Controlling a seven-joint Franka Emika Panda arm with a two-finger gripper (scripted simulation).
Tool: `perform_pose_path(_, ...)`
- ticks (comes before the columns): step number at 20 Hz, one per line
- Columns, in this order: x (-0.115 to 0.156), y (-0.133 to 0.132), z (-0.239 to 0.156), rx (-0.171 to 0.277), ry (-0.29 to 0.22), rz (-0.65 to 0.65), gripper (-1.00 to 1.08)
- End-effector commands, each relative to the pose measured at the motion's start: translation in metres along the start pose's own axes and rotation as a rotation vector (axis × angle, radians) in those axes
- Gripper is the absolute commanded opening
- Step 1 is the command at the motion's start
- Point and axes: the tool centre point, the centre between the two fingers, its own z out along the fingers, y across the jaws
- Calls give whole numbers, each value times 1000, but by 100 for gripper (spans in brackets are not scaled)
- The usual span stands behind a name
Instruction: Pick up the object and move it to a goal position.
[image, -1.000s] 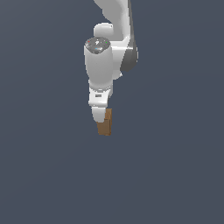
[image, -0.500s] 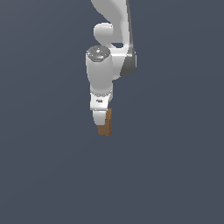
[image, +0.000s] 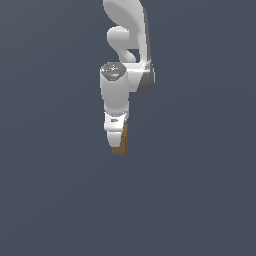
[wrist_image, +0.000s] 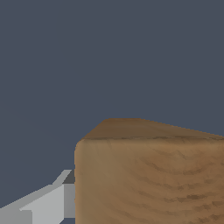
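Observation:
The object is a small brown block (image: 122, 142), taller than wide, standing at the end of my white arm in the exterior view. My gripper (image: 118, 144) is not yet shut on it, with the block showing beside and just below the white fingers. In the wrist view the brown block (wrist_image: 148, 175) fills much of the picture close up, and one grey-white finger (wrist_image: 48, 201) shows beside it. The other finger is hidden behind the block. No goal marker shows in either view.
Only a plain dark grey-blue background surrounds the arm in both views. The arm's white upper links (image: 125, 30) reach down from the top of the exterior view.
The arm has come down a little and turned, without moving the block. The block stays in place and sits at the same height in the exterior view.

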Motion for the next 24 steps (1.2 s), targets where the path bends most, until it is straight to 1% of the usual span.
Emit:
perform_pose_path(1,0,0,1,1,0,0,-100)
perform_pose_path(8,0,0,1,1,0,0,-100)
perform_pose_path(14,2,0,-7,-1,0,0,-100)
perform_pose_path(19,7,-3,-30,-1,0,0,-100)
perform_pose_path(24,15,-7,-67,-1,0,-1,-100)
